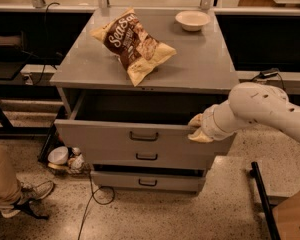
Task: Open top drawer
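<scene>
Hand (197,129) at the right end of the top drawer (105,134), touching its front's upper edge; whether it grips, cannot tell; drawer stands part open, dark box showing behind the hand; black handle (143,136) just left; two shallower drawers (115,158) below-left, shut; on the surface (200,59) above, chip bag (132,44) up-left, bowl (192,20) straight up, farther back.

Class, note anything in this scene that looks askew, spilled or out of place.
Nothing is spilled. Oddly, the gripper sits on the top drawer, at its upper edge near the right end, not at the centre handle. The chip bag lies intact on the cabinet.
</scene>
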### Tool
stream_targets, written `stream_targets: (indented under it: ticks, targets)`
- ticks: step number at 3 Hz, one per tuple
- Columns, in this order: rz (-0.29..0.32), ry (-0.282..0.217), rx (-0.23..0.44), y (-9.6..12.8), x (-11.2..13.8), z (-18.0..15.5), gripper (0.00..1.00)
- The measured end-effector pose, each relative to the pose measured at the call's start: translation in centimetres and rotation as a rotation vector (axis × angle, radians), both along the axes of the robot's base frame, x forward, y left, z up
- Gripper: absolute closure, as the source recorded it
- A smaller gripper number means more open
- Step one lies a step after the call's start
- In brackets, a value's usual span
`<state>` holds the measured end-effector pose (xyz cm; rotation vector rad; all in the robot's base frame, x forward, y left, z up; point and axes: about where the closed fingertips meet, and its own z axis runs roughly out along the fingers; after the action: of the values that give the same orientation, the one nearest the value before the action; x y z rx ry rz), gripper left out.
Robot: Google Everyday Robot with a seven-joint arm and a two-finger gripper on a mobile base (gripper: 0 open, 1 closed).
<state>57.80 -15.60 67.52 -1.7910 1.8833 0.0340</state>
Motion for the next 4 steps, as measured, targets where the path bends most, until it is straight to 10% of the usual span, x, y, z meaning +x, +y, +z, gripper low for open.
stream_targets:
  ticks: [4]
  targets:
    - [-0.025,0.004,0.004,-0.05,-1.68,0.09,1.00]
